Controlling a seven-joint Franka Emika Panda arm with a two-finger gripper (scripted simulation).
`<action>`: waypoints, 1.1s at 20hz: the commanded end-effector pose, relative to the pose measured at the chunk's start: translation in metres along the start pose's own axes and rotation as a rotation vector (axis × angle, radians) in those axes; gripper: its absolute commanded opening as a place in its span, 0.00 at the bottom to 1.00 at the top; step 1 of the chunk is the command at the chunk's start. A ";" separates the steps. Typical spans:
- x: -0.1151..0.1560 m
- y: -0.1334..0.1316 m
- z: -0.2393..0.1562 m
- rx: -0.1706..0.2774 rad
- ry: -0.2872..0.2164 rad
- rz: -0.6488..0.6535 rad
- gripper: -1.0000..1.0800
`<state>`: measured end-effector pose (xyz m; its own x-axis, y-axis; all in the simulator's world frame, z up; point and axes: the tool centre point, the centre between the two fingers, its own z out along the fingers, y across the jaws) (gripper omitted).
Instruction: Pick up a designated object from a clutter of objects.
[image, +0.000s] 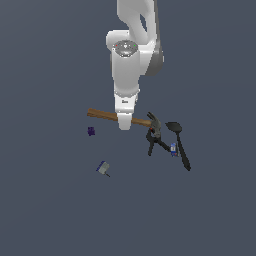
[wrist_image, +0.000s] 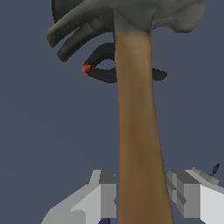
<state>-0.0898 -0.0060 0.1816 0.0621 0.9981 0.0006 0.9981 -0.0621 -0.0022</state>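
1. Hammer (wrist_image: 135, 131) handle runs between the gripper (wrist_image: 142, 199) fingers, head beyond, ahead of them.
2. Gripper straddles mid-handle for balance; whether it has clamped, I cannot tell.
3. Clamp (wrist_image: 105, 65) lies partly under the hammer.

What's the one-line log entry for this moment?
phase: grasp approach | target: hammer | end effector: open, fingers straddling handle | contact: cannot tell | nearby: clamp, spoon

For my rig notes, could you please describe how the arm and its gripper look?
The arm is glossy white with rounded, chunky links, grey at a joint and a grey cap bearing small red and green marks. The gripper has white bodies with blocky grey fingers. No cables show.
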 end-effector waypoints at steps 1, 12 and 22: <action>0.016 0.001 -0.023 -0.002 0.001 0.000 0.00; 0.087 0.008 -0.121 -0.002 0.001 0.001 0.00; 0.140 0.016 -0.198 -0.002 -0.001 0.005 0.00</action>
<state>-0.0662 0.1257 0.3680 0.0653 0.9979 -0.0003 0.9979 -0.0653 -0.0023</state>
